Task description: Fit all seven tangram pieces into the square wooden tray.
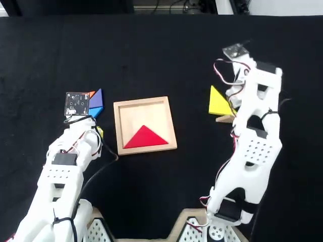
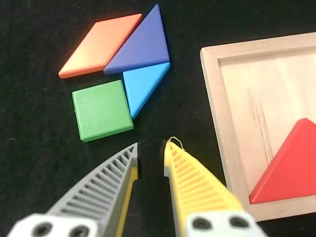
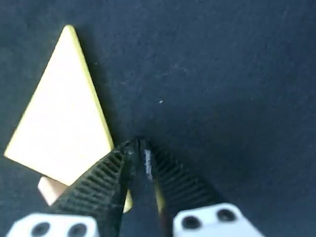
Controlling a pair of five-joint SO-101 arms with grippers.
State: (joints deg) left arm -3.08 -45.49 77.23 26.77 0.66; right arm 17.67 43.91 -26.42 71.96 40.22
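The tray [image 1: 117,128] holds a red triangle [image 1: 145,137] at its 6 o'clock edge. A yellow triangle [image 1: 218,101] lies at the tray's 3 o'clock beside the right hand [image 3: 139,145], whose tips are together. At 9 o'clock the left hand [image 2: 151,148], tips slightly apart, hovers near a green square [image 2: 102,109].

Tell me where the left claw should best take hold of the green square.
Grip the green square across the edge nearest the left claw and the opposite edge, coming straight down. It lies flat, and the light blue triangle lies close against a third edge, so probably no finger fits there.
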